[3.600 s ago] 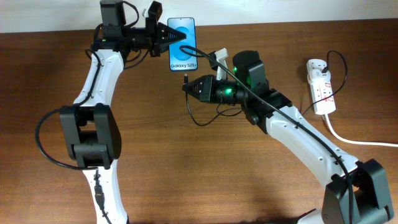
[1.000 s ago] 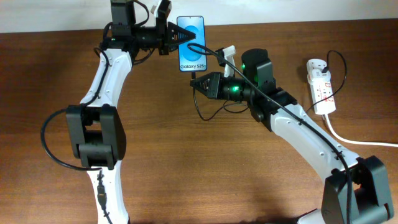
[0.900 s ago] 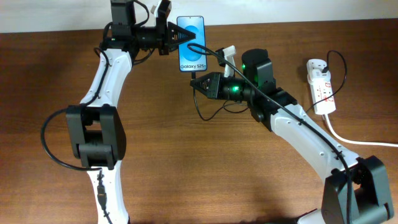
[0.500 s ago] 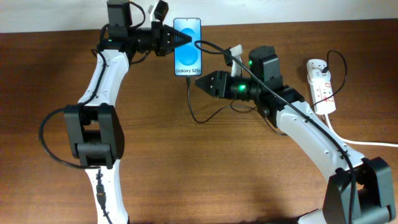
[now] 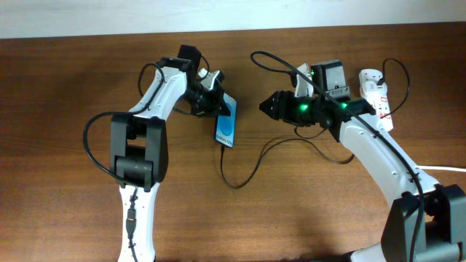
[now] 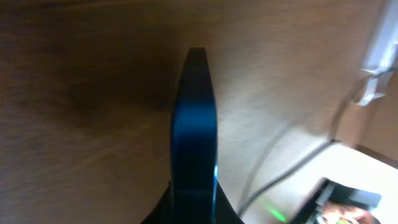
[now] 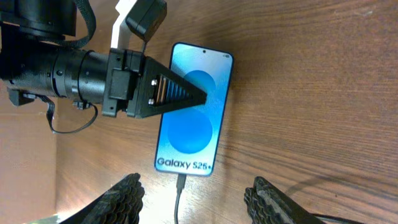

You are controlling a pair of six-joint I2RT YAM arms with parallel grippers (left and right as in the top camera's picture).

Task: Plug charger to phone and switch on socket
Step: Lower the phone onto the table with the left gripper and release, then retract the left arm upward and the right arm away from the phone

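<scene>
The phone (image 5: 227,129), its screen bright blue, hangs tilted over the middle of the table with my left gripper (image 5: 218,107) shut on its upper half. In the left wrist view the phone (image 6: 194,124) is edge-on between the jaws. The right wrist view shows the phone (image 7: 194,115) and the left gripper (image 7: 186,94) across its screen. The charger connector (image 7: 180,182) sits in the phone's bottom port. The charger cable (image 5: 240,182) loops over the wood toward the right. My right gripper (image 5: 267,107) stands open a little right of the phone, with nothing between its fingers (image 7: 127,198). The socket (image 5: 377,98) lies far right.
A thick white cord (image 5: 411,161) runs from the socket to the right table edge. The right arm's black cable (image 5: 280,62) arches above the table behind the gripper. Bare wood fills the front half of the table.
The left arm has brought the phone from the table's far edge down to the middle. The right gripper has opened, let go of the connector and drawn back to the right.
</scene>
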